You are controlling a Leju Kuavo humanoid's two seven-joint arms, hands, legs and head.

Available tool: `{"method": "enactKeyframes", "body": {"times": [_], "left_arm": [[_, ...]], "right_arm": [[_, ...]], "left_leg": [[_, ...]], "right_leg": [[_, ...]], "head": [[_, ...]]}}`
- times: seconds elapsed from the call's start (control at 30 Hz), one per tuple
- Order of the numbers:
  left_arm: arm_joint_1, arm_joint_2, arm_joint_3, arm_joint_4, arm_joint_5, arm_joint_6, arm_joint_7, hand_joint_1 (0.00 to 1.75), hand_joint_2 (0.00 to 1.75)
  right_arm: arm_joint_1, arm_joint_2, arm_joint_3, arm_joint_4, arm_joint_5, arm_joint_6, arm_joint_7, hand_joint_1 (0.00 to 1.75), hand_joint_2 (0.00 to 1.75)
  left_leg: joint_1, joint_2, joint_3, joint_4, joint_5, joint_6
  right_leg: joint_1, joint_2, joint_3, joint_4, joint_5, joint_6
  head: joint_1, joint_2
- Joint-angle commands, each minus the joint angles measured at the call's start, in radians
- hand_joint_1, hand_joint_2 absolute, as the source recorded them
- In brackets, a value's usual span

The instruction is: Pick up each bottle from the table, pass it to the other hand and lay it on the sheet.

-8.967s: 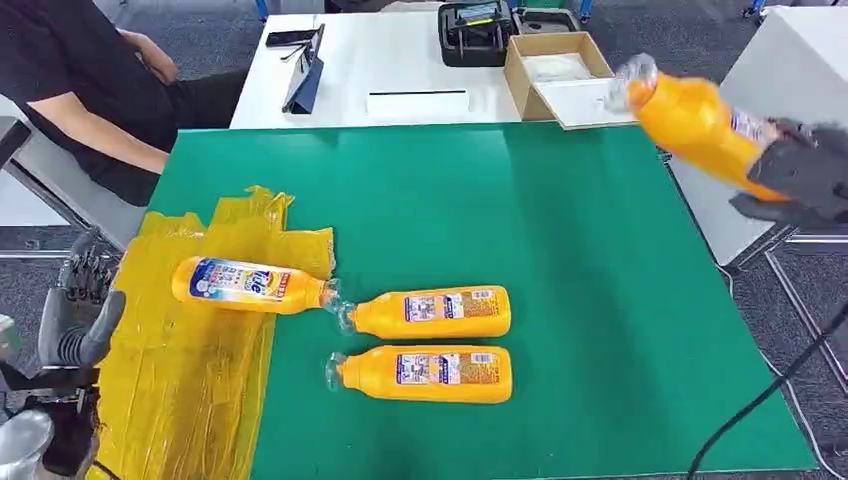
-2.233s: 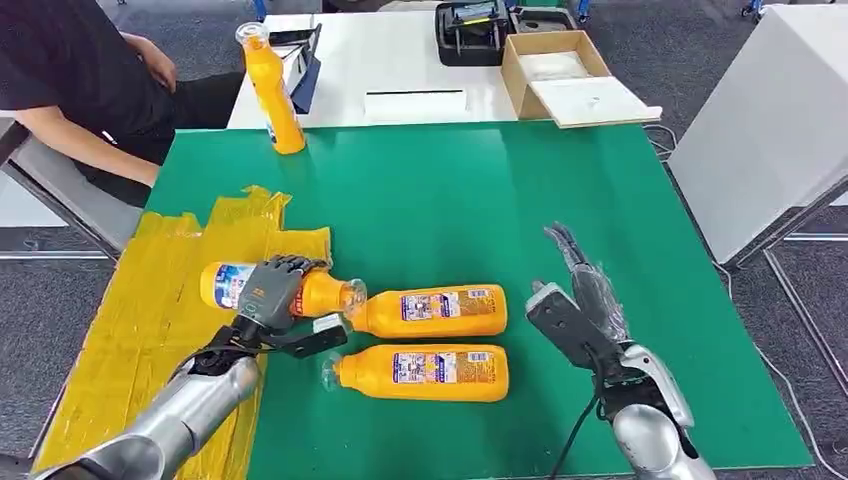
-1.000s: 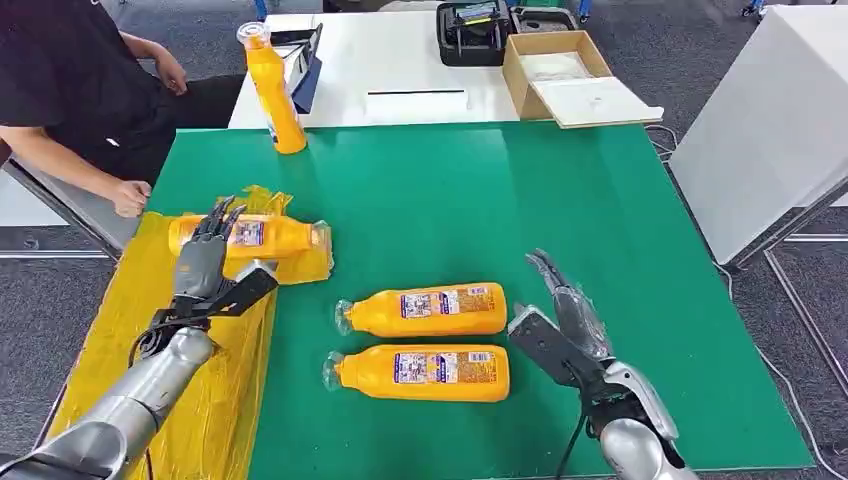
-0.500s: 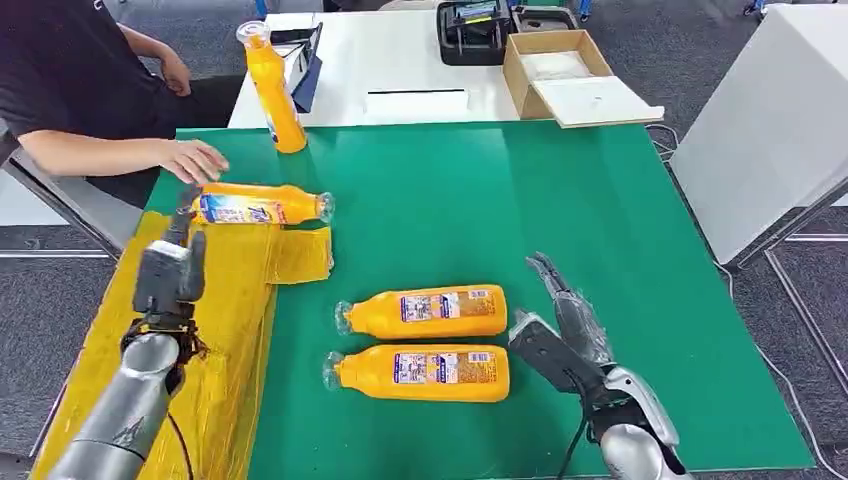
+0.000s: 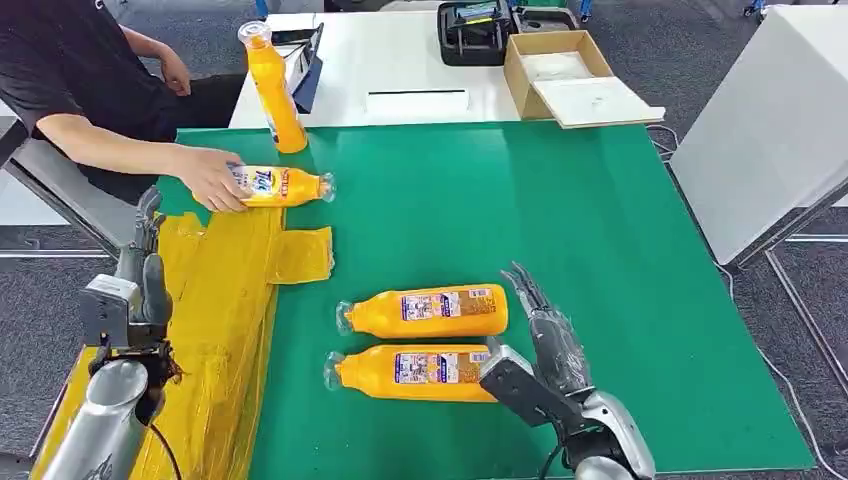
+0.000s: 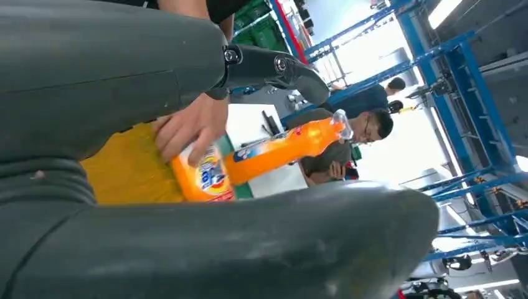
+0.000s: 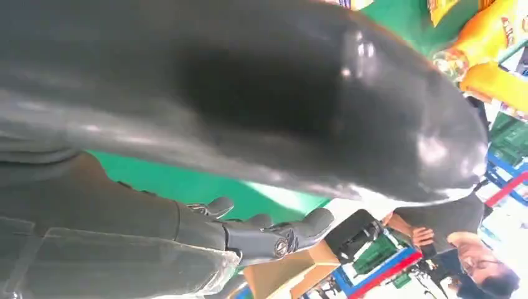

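Two orange bottles lie side by side on the green table, one farther [image 5: 425, 312] and one nearer [image 5: 415, 372], caps to the left. My right hand [image 5: 540, 358] stands open at the nearer bottle's base, thumb against its end and fingers spread above. My left hand [image 5: 135, 292] is open and holds nothing at the left edge of the yellow sheet [image 5: 225, 300]. A person's hand [image 5: 212, 178] grips a third bottle [image 5: 278, 186] at the sheet's far end; the left wrist view shows that bottle [image 6: 261, 156] too. A fourth bottle [image 5: 272, 90] stands upright at the far edge.
The person sits at the far left beside the table. Behind the green table [image 5: 560, 200] a white table carries an open cardboard box [image 5: 560, 75], a black case [image 5: 478, 32] and a tablet. A white cabinet [image 5: 780, 110] stands at the right.
The person's hand has taken hold of the bottle on the sheet and pulled it farther back. My left hand drew back toward me. My right hand moved left to the nearer bottle's base.
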Motion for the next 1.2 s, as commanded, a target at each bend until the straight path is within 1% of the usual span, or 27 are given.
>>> {"method": "enactKeyframes", "body": {"times": [0.03,0.07,0.13,0.17,0.23,0.27,0.3,0.33,0.4,0.43,0.53,0.57,0.6,0.63,0.67,0.7,0.77,0.8,0.83,0.87,0.9,0.93,0.97,1.07,1.1,1.17,1.2], "left_arm": [[0.109,-0.025,0.045,-0.118,0.023,0.014,0.007,0.00,0.00],[0.126,-0.027,0.052,-0.144,0.024,0.018,0.007,0.00,0.00],[0.131,-0.028,0.054,-0.152,0.025,0.019,0.009,0.00,0.00],[0.131,-0.028,0.054,-0.152,0.025,0.019,0.009,0.00,0.00],[0.131,-0.028,0.054,-0.152,0.025,0.019,0.009,0.00,0.00],[0.128,-0.029,0.054,-0.154,0.026,0.020,0.014,0.00,0.00],[0.128,-0.029,0.054,-0.154,0.026,0.020,0.014,0.00,0.00],[0.128,-0.029,0.054,-0.154,0.026,0.020,0.014,0.00,0.00],[0.128,-0.029,0.054,-0.154,0.026,0.020,0.014,0.00,0.00],[0.128,-0.029,0.054,-0.154,0.026,0.020,0.014,0.00,0.00],[0.169,-0.024,0.068,-0.225,0.056,0.016,0.033,0.00,0.00],[0.171,-0.027,0.069,-0.244,0.054,0.018,0.034,0.00,0.00],[0.152,-0.034,0.059,-0.246,0.055,0.008,0.047,0.00,0.00],[0.125,-0.038,0.043,-0.234,0.053,-0.002,0.061,0.00,0.00],[0.066,-0.040,0.017,-0.197,0.055,-0.008,0.074,0.00,0.00],[0.018,-0.038,-0.005,-0.160,0.053,-0.004,0.078,0.00,0.00],[-0.089,-0.033,-0.056,-0.067,0.062,-0.004,0.086,0.00,0.00],[-0.154,-0.036,-0.080,-0.010,0.071,-0.010,0.097,0.00,0.00],[-0.229,-0.040,-0.111,0.054,0.079,-0.012,0.107,0.00,0.00],[-0.278,-0.044,-0.132,0.100,0.081,-0.013,0.118,0.00,0.00],[-0.305,-0.047,-0.148,0.126,0.086,-0.011,0.124,0.00,0.00],[-0.311,-0.048,-0.151,0.131,0.087,-0.009,0.126,0.00,0.00],[-0.316,-0.048,-0.158,0.136,0.091,-0.007,0.128,0.00,0.00],[-0.324,-0.061,-0.167,0.128,0.107,0.005,0.120,0.00,0.00],[-0.326,-0.063,-0.172,0.126,0.108,0.005,0.120,0.00,0.00],[-0.328,-0.065,-0.184,0.126,0.112,0.011,0.123,0.00,0.00],[-0.326,-0.063,-0.189,0.124,0.114,0.018,0.123,0.00,0.00]], "right_arm": [[0.011,-0.030,0.045,-0.028,0.005,0.015,-0.031,0.00,1.75],[-0.003,-0.030,0.049,-0.022,-0.002,0.025,-0.033,0.00,1.75],[-0.008,-0.029,0.048,-0.020,-0.005,0.028,-0.032,0.00,1.75],[-0.008,-0.029,0.048,-0.020,-0.005,0.028,-0.032,0.00,1.75],[-0.008,-0.029,0.048,-0.020,-0.005,0.028,-0.032,0.00,1.75],[-0.012,-0.028,0.047,-0.017,-0.006,0.029,-0.032,0.00,1.75],[-0.012,-0.028,0.047,-0.017,-0.006,0.029,-0.032,0.00,1.75],[-0.012,-0.028,0.047,-0.017,-0.006,0.029,-0.032,0.00,1.75],[-0.012,-0.028,0.047,-0.017,-0.006,0.029,-0.032,0.00,1.75],[-0.012,-0.028,0.047,-0.017,-0.006,0.029,-0.032,0.00,1.75],[-0.031,-0.062,0.085,-0.035,0.007,0.054,-0.037,0.00,1.75],[-0.031,-0.069,0.095,-0.046,0.004,0.064,-0.028,0.00,1.75],[-0.028,-0.070,0.104,-0.055,0.018,0.078,0.002,0.00,1.75],[-0.029,-0.070,0.114,-0.057,0.038,0.079,0.019,0.00,1.75],[-0.039,-0.063,0.117,-0.043,0.039,0.083,0.042,0.00,1.75],[-0.052,-0.054,0.120,-0.027,0.041,0.088,0.057,0.00,1.75],[-0.087,-0.030,0.125,0.029,0.039,0.103,0.088,0.00,1.75],[-0.124,-0.015,0.135,0.072,0.040,0.111,0.099,0.00,1.75],[-0.168,0.009,0.143,0.123,0.038,0.114,0.104,0.00,1.75],[-0.191,0.029,0.146,0.155,0.035,0.120,0.109,0.00,1.75],[-0.203,0.036,0.151,0.172,0.035,0.125,0.114,0.00,1.75],[-0.206,0.038,0.153,0.176,0.035,0.125,0.114,0.00,1.75],[-0.210,0.038,0.157,0.181,0.039,0.131,0.124,0.00,1.75],[-0.210,0.057,0.158,0.217,0.041,0.143,0.136,0.00,1.75],[-0.206,0.060,0.160,0.228,0.043,0.144,0.137,0.00,1.75],[-0.209,0.069,0.165,0.268,0.043,0.145,0.136,0.00,1.75],[-0.219,0.073,0.175,0.295,0.046,0.151,0.134,0.00,1.75]], "left_leg": [[-0.001,0.002,0.005,0.000,-0.003,-0.002],[-0.001,0.002,0.007,0.000,-0.004,-0.002],[0.000,0.002,0.003,0.000,-0.003,-0.001],[-0.001,0.003,0.005,0.001,-0.004,-0.003],[0.000,0.000,0.003,0.000,-0.002,-0.002],[0.000,0.000,0.006,0.000,-0.003,-0.003],[0.000,0.000,0.003,0.000,-0.002,-0.002],[0.000,0.000,0.006,0.000,-0.004,-0.003],[0.000,0.001,0.003,0.000,-0.002,-0.002],[0.000,0.001,0.007,0.000,-0.004,-0.003],[0.000,0.001,0.004,0.000,-0.002,-0.002],[0.000,0.001,0.006,0.000,-0.004,-0.003],[0.000,0.002,0.003,0.000,-0.002,-0.002],[0.000,0.002,0.005,0.001,-0.004,-0.003],[0.000,0.000,0.003,0.001,-0.002,-0.002],[0.000,-0.003,0.005,0.001,-0.003,-0.003],[0.000,-0.007,0.005,0.001,-0.001,-0.003],[0.000,-0.009,0.003,0.000,0.000,-0.003],[0.000,-0.010,0.005,0.001,0.001,-0.004],[0.000,-0.007,0.002,-0.001,0.002,-0.003],[0.000,-0.009,0.004,0.000,0.003,-0.003],[0.000,-0.008,0.004,0.000,0.003,-0.002],[0.001,-0.006,0.002,-0.001,0.004,-0.002],[0.000,-0.004,0.006,-0.001,0.005,-0.004],[0.000,-0.003,0.004,-0.001,0.005,-0.003],[0.001,-0.004,0.008,-0.001,0.004,-0.004],[0.000,-0.004,0.006,-0.001,0.005,-0.003]], "right_leg": [[0.000,-0.001,0.005,0.000,-0.002,0.000],[0.000,-0.002,0.007,0.000,-0.003,0.000],[0.000,0.000,0.003,0.000,-0.001,0.000],[0.000,0.000,0.005,0.000,-0.002,0.000],[0.000,-0.001,0.003,-0.001,-0.001,0.000],[0.000,-0.003,0.006,0.000,-0.002,0.000],[0.000,-0.002,0.003,-0.001,-0.001,0.000],[0.000,-0.003,0.006,0.000,-0.002,0.000],[0.000,-0.001,0.003,-0.001,-0.001,0.000],[0.000,-0.002,0.007,0.000,-0.002,0.000],[0.000,-0.001,0.004,-0.001,-0.001,0.000],[0.000,-0.001,0.006,0.000,-0.002,0.000],[0.000,0.000,0.003,0.000,-0.001,0.000],[0.000,0.000,0.005,0.000,-0.002,0.000],[0.000,-0.002,0.003,0.000,-0.002,0.000],[0.000,-0.006,0.007,0.001,-0.003,0.000],[0.001,-0.010,0.006,0.000,-0.003,0.000],[0.001,-0.011,0.004,0.000,-0.002,0.000],[0.001,-0.014,0.007,0.000,-0.002,0.000],[0.001,-0.009,0.004,-0.001,0.000,0.000],[0.001,-0.011,0.006,-0.001,0.000,0.000],[0.001,-0.012,0.006,-0.001,0.001,0.000],[0.001,-0.008,0.004,-0.001,0.002,-0.001],[0.001,-0.008,0.007,-0.001,0.003,-0.003],[0.000,-0.006,0.005,-0.001,0.004,-0.003],[0.001,-0.009,0.009,-0.002,0.002,-0.002],[0.001,-0.007,0.007,-0.002,0.002,-0.002]], "head": [[0.000,0.000],[0.000,0.000],[0.000,0.000],[-0.001,0.000],[0.000,0.000],[0.000,0.000],[0.000,0.000],[0.000,0.000],[0.000,0.000],[-0.001,0.000],[0.000,0.000],[0.000,0.000],[0.000,0.000],[0.000,0.000],[0.000,0.000],[0.000,0.000],[0.000,0.000],[0.000,0.000],[0.000,0.000],[0.000,0.000],[0.000,0.000],[0.000,0.000],[0.000,0.000],[0.000,0.000],[0.000,0.000],[0.000,0.000],[0.000,0.000]]}}
